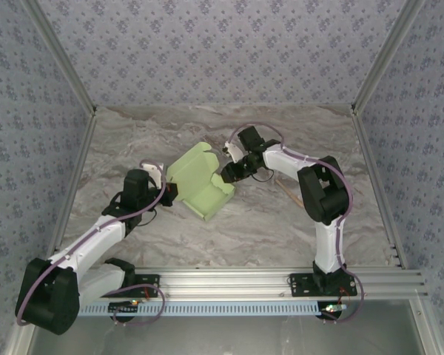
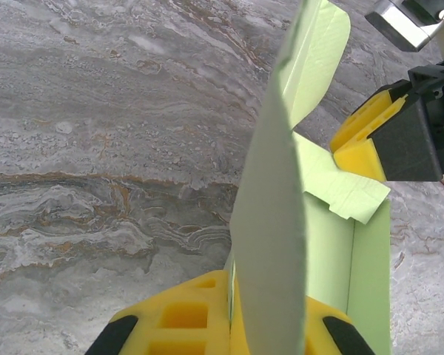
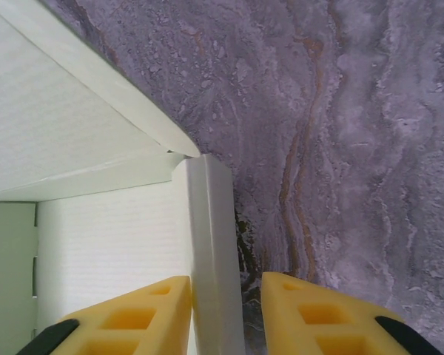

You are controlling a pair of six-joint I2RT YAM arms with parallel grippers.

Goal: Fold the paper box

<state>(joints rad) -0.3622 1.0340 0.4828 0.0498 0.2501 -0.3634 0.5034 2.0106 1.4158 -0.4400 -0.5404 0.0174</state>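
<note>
Standing half-folded near the centre of the top view, the pale green paper box (image 1: pixel 200 183) has its flaps raised over the marbled table (image 1: pixel 133 133). The left jaws are pressed together on the card's lower-left edge, seen up close at the bottom of the left wrist view. The right jaws sit partly spread astride an upright side wall at the box's right, one yellow finger (image 3: pixel 140 318) against it and a sliver of table showing beside the other.

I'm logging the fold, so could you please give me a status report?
Left gripper shut on paper box edge. Right gripper open, straddling a box wall. Box partly folded. Wooden stick lies apart, not obstructing.
</note>
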